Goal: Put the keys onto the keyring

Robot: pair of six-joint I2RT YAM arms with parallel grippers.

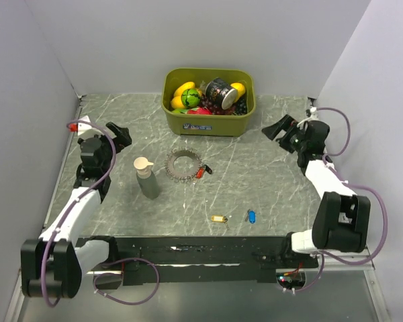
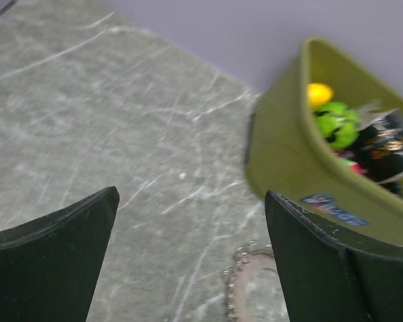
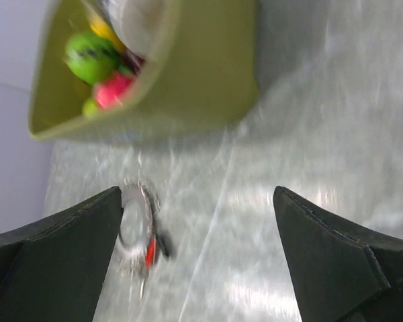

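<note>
The silvery beaded keyring [image 1: 183, 164] lies flat in the middle of the table. It also shows in the left wrist view [image 2: 245, 282] and in the right wrist view [image 3: 138, 221]. The red-tagged key [image 1: 201, 170] lies against its right edge; I also see it in the right wrist view [image 3: 150, 251]. The yellow-tagged key [image 1: 218, 219] and the blue-tagged key [image 1: 251, 216] lie loose near the front. My left gripper [image 1: 121, 134] is open and empty at the far left. My right gripper [image 1: 277, 127] is open and empty at the far right.
An olive-green bin [image 1: 208, 100] full of toys stands at the back centre, also in the left wrist view [image 2: 289, 154] and the right wrist view [image 3: 201, 74]. A small pump bottle [image 1: 146, 178] stands just left of the keyring. Grey walls close the table in.
</note>
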